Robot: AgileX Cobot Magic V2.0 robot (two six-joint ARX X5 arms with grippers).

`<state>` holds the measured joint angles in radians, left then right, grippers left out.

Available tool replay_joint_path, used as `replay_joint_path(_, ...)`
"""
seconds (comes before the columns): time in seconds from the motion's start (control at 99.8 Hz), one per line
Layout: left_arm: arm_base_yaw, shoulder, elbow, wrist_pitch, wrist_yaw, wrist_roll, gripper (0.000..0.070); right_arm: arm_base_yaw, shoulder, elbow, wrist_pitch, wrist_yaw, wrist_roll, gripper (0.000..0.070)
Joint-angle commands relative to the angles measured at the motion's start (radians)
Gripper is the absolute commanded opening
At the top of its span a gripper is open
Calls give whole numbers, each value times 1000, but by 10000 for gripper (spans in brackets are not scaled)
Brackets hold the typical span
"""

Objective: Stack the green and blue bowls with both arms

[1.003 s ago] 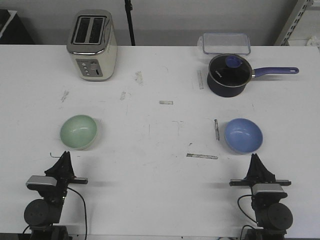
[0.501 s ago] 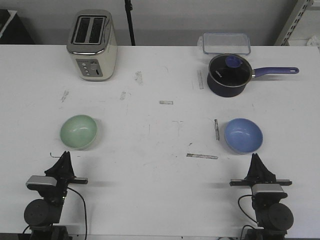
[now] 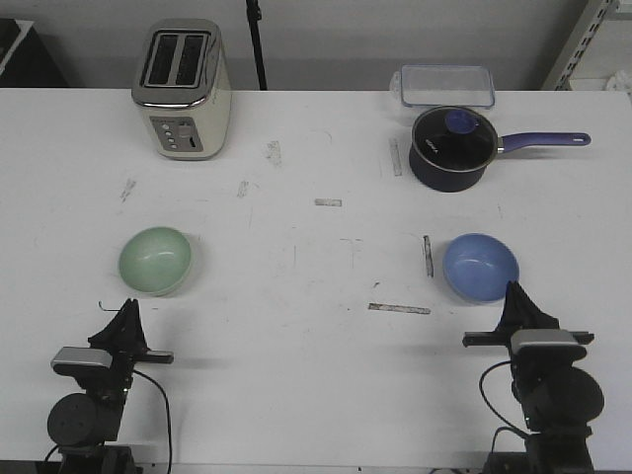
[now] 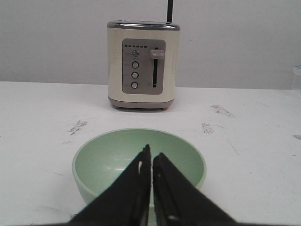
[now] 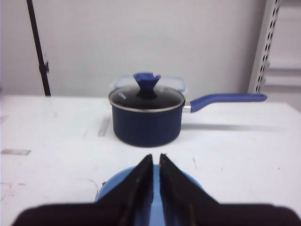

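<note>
A pale mint green bowl (image 3: pixel 155 260) sits on the white table at the left; it also shows in the left wrist view (image 4: pixel 113 157). A light blue bowl (image 3: pixel 481 267) sits at the right and shows in the right wrist view (image 5: pixel 111 185). My left gripper (image 3: pixel 126 308) is shut and empty, just short of the green bowl's near rim; it also shows in the left wrist view (image 4: pixel 151 149). My right gripper (image 3: pixel 513 290) is shut and empty, its tips well above the table; it also shows in the right wrist view (image 5: pixel 156 157).
A cream toaster (image 3: pixel 183 91) stands at the back left. A dark navy saucepan (image 3: pixel 452 148) with a glass lid and long handle stands at the back right, a clear lidded box (image 3: pixel 446 85) behind it. Tape strips (image 3: pixel 399 309) lie on the table.
My right arm has risen. The left arm and both bowls have not moved.
</note>
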<state>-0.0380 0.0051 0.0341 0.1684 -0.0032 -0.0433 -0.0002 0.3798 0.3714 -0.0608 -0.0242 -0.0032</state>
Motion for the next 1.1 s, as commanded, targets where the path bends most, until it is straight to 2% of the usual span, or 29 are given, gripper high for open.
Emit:
replay_joint_path(0.0,-2,-2,-23,13,-5,-6,2,1,87,65,-26,-3,-5,15)
replay_joint_path(0.301,-2,-2,-23,13,-5,-6,1,1,452,323,-123,-2,-5,14)
replay_joint_path(0.622,-2,-2,-23,13,-5,-6,1,-13,763,654,-486,-10,17,14)
replay_joint_path(0.762,-2,-2,-23,13,-5,-6,2,-77,867,778,-658,-13,56,14)
replay_joint_path(0.932,-2,-2,-23,13,-5,-6,1,-199,956,868,-770,-113,57,20)
replay_joint_path(1.003,-2,-2,-23,13,-5,-6,2,-251,982,880,-804,-172,57,78)
replay_joint_path(1.093,-2,-2,-23,13,-5,-6,2,-292,1007,880,-834,-236,57,271)
